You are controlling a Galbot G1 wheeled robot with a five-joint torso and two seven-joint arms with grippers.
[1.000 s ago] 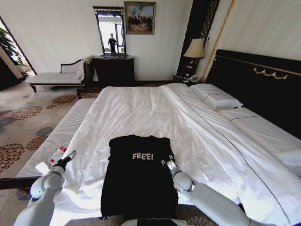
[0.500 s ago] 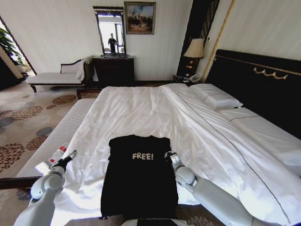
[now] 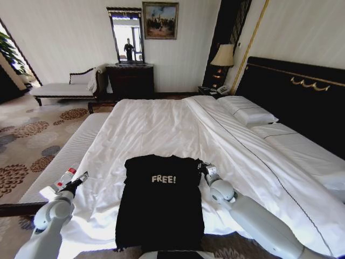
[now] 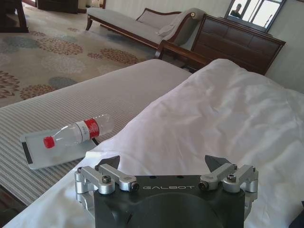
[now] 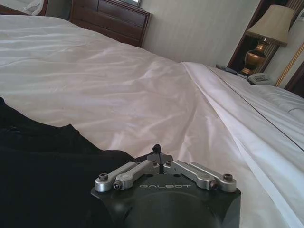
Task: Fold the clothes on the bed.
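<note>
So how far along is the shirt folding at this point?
Not folded yet: the black T-shirt lies on the bed at full width, lettering up, so the side folds aren't made. In hand: the right gripper, fingers closed, sits at the shirt's upper right corner; whether it pinches fabric is unclear. The left gripper waits open, off the shirt's left side. Left: the side folds and the lengthwise fold.

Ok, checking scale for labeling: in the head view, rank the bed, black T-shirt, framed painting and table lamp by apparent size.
1. bed
2. black T-shirt
3. framed painting and table lamp: similar, both distant, so unranked.
</note>
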